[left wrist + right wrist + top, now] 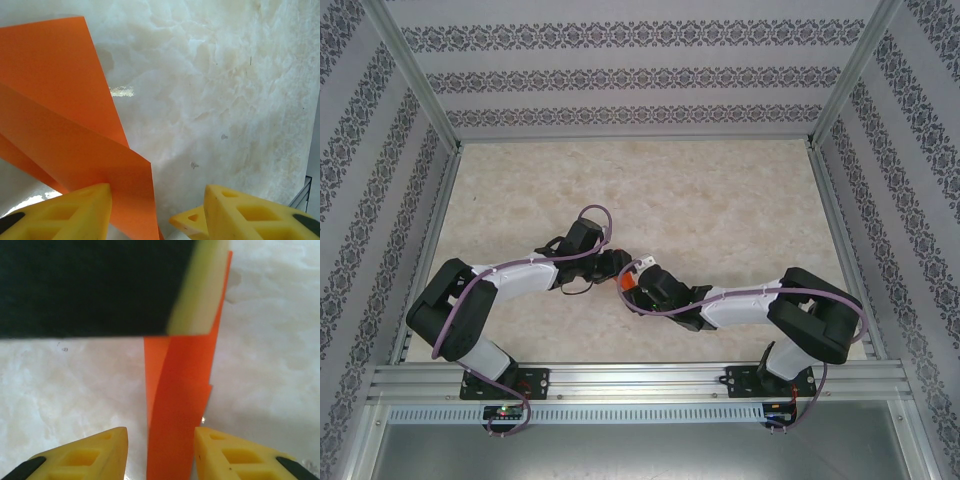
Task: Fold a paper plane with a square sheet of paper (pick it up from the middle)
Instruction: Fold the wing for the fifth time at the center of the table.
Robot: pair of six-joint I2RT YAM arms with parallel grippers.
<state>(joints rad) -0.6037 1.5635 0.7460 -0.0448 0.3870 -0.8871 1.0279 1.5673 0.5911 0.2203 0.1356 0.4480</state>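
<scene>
Part-folded paper (627,283) stands mid-desk (720,190). Right fingers (85,460) straddle it, apart; left fingers (65,215) are apart too, one touching it. With nothing pinching, I reckon its creases could spring open.

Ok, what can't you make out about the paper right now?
Top view: paper mostly hidden under the right arm's wrist, just an orange sliver.
Left wrist: its fold runs off the left edge and behind a fingertip.
Right wrist: its top hidden by a dark blurred block.
</scene>
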